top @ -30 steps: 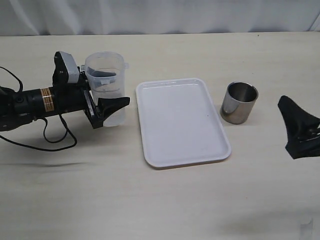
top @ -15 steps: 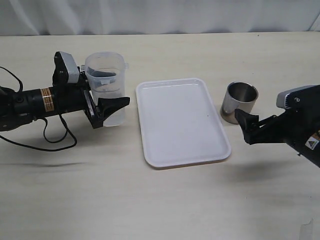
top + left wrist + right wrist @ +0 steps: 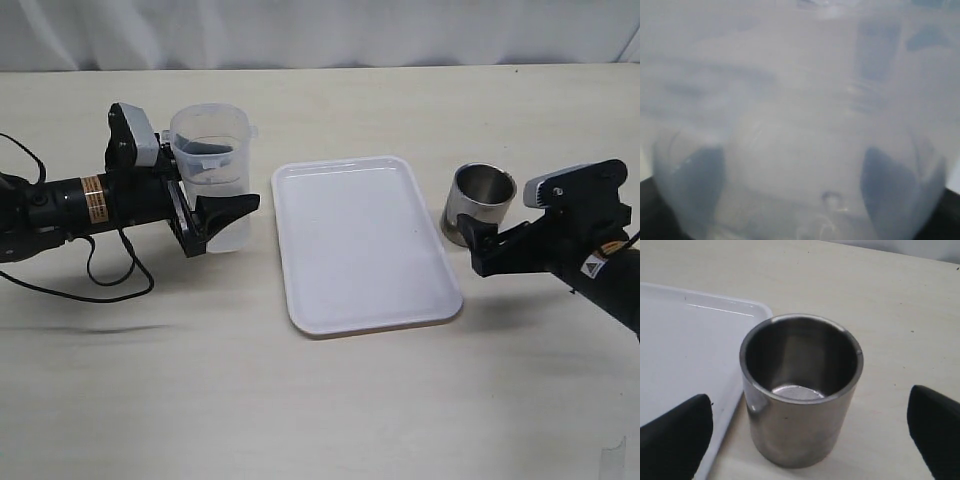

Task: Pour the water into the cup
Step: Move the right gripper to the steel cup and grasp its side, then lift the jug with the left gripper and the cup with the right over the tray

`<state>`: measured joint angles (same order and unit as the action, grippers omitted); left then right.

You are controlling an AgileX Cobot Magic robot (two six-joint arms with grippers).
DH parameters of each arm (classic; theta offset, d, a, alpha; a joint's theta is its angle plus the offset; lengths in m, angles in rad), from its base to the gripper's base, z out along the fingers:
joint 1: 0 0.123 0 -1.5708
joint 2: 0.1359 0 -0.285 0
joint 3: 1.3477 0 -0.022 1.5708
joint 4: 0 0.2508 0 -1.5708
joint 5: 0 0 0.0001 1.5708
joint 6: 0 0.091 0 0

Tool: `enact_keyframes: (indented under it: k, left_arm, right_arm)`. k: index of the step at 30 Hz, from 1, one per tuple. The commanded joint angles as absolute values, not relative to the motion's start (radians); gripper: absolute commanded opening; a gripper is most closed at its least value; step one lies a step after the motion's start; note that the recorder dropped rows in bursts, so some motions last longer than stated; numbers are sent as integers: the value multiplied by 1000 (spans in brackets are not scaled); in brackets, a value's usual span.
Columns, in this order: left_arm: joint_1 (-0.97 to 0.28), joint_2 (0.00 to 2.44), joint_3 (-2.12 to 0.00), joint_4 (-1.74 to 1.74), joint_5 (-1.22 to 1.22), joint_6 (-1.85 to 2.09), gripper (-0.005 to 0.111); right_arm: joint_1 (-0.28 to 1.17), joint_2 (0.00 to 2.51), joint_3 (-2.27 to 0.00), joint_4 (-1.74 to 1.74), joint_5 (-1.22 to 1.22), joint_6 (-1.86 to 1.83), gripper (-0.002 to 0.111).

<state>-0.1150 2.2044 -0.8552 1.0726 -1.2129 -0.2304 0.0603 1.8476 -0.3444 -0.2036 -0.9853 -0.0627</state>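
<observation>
The steel cup (image 3: pixel 479 205) stands upright on the table just right of the white tray; in the right wrist view the cup (image 3: pixel 801 390) shows a shiny bare-looking bottom. My right gripper (image 3: pixel 478 243) (image 3: pixel 805 440) is open, its black fingers (image 3: pixel 675 435) wide apart on either side of the cup and close in front of it, not touching. My left gripper (image 3: pixel 215 190) is shut on the translucent plastic container (image 3: pixel 212 170), which stands upright left of the tray and fills the left wrist view (image 3: pixel 800 125). I cannot clearly make out the water inside it.
A white rectangular tray (image 3: pixel 330 190) lies between container and cup, and its corner shows in the right wrist view (image 3: pixel 685 340). The left arm's black cable (image 3: pixel 110 280) trails on the table. The pale tabletop (image 3: pixel 300 400) extends toward the front.
My right gripper has come in from the right edge and moved left up to the cup. The left gripper and container have not moved.
</observation>
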Motion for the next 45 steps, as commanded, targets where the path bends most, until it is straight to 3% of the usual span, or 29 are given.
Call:
enact_keyframes:
  k: [1, 19, 45]
  left_arm:
    - [-118, 2206, -862, 1063, -1221, -225, 0]
    - [-118, 2206, -862, 1063, -1221, -225, 0]
    - [-118, 2206, -862, 1062, -1221, -225, 0]
  right_arm:
    - [61, 1888, -378, -199, -999, -76, 99]
    - [61, 2056, -533, -237, -1004, -56, 99]
    - [61, 2106, -535, -223, -1070, 22, 99]
